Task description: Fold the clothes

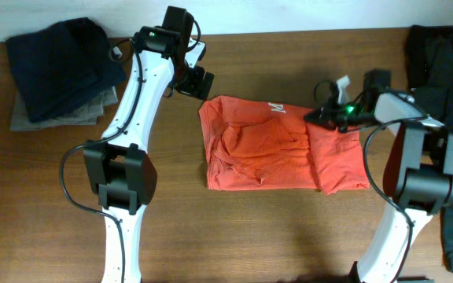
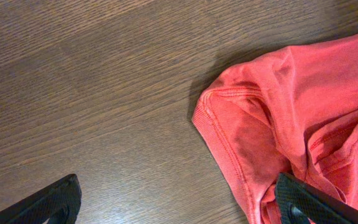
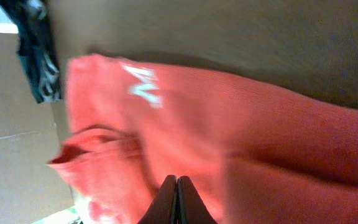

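1. The T-shirt (image 1: 281,145) lies in the middle of the surface (image 1: 289,236), between my two arms. It is gathered into a rough rectangle, longer left to right, with creases running across it. A bit of white lettering (image 1: 275,108) shows close to its far edge.
2. The left fingers (image 1: 201,84) hang just beside the shirt's far-left corner, spread as wide as I ever see them, with nothing held. On the left wrist camera, one fingertip is over bare wood and the other is over the edge of the red-orange cloth. A stitched hem (image 2: 219,146) curves across the gap beyond them. I cannot tell whether that second fingertip touches the cloth.
3. The right fingers (image 3: 176,198) are pressed tight together with no gap showing. From overhead they sit above the far-right part of the shirt and point left. The right wrist camera is blurred, with red-orange cloth filling the view behind the tips. I cannot tell whether any cloth is pinched between them.
4. At the far left of the surface there is a pile of dark navy clothes (image 1: 61,59) resting on a grey piece (image 1: 53,118). It is well apart from the shirt.
5. Along the right edge, a dark garment (image 1: 447,102) stretches from far to near, just beside the right arm.
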### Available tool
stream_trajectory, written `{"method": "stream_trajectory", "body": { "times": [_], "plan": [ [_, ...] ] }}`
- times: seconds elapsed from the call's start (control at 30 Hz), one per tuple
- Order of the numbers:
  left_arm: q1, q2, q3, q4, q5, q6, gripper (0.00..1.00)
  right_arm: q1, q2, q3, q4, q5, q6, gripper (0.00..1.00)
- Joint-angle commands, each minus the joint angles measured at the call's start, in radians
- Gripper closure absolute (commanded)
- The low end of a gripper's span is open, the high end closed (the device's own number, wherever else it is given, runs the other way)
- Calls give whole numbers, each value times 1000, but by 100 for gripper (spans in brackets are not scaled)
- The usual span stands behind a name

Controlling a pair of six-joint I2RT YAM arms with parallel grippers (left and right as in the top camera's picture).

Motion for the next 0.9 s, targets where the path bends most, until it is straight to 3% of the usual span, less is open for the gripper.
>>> {"method": "stream_trajectory", "body": {
  "times": [0.0, 0.23, 0.4, 0.67, 0.87],
  "plan": [
    [7, -37, 18, -5, -3, 16, 1, -4, -125, 126, -122, 3, -56, 96],
    [7, -37, 18, -8, -3, 16, 1, -21, -145, 109, -534, 72, -382, 96],
    [7, -37, 18, -6, -3, 16, 1, -29, -140, -60, -459, 105, -381, 96],
    [7, -37, 18, -5, -3, 16, 1, -37, -133, -386, -185, 105, -323, 96],
    [7, -37, 18, -5, -3, 16, 1, -37, -136, -480, -96, 98, -337, 96]
  ]
}}
